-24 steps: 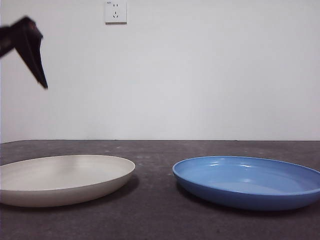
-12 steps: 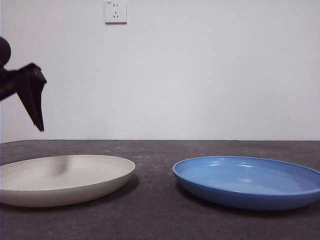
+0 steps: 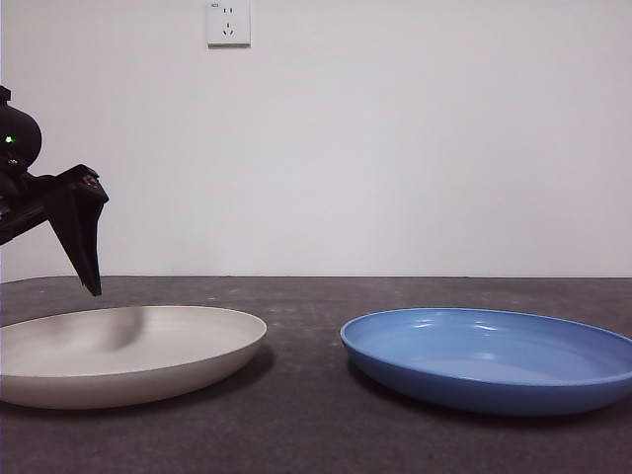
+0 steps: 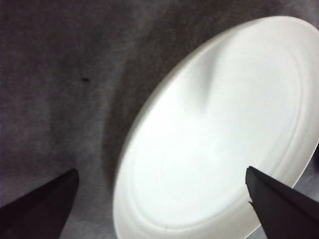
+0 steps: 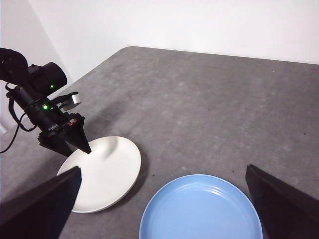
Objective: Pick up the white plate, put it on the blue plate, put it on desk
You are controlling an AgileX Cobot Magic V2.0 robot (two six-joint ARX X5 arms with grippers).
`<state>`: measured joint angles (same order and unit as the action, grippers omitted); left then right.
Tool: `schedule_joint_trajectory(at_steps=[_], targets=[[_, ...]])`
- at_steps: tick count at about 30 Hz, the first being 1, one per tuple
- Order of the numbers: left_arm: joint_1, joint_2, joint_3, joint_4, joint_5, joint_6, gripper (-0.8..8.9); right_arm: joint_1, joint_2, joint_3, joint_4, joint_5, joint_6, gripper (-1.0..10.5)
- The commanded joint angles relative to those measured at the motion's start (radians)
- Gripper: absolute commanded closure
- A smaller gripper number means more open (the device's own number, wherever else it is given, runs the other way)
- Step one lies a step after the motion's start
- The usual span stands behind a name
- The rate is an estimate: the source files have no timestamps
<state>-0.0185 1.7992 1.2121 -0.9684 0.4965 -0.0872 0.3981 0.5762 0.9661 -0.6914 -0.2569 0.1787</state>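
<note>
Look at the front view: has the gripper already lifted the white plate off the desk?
No. The white plate lies flat on the desk, and the left gripper hangs above its rim with jaws open.

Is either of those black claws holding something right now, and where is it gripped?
Nothing is held. The left gripper hangs open above the white plate, not touching it; the right gripper is open too, high above the desk.
</note>
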Motion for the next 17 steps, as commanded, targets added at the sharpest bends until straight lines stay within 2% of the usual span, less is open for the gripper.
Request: schedule_joint_trajectory(at_steps=[1,3,7,11,17], targets=[[-0.01,0.025,0.021,0.0,0.006,0.015,2.68,0.003,0.003,0.018,0.011,0.004,-0.012,3.7],[-0.016,0.033,0.021,-0.004,0.006,0.015,3.17,0.003,0.003,0.018,0.011,0.004,-0.012,3.7],[-0.025,0.056,0.021,-0.004,0.006,0.016,3.31,0.003,0.003,0.018,0.011,0.004,-0.012,3.7],[-0.025,0.068,0.021,-0.002,0.005,0.016,5.43,0.003,0.003,0.018,0.01,0.003,-0.011,3.7],[-0.023,0.068,0.021,-0.003,-0.004,0.016,7.4,0.003,0.003,0.018,0.01,0.003,-0.011,3.7]])
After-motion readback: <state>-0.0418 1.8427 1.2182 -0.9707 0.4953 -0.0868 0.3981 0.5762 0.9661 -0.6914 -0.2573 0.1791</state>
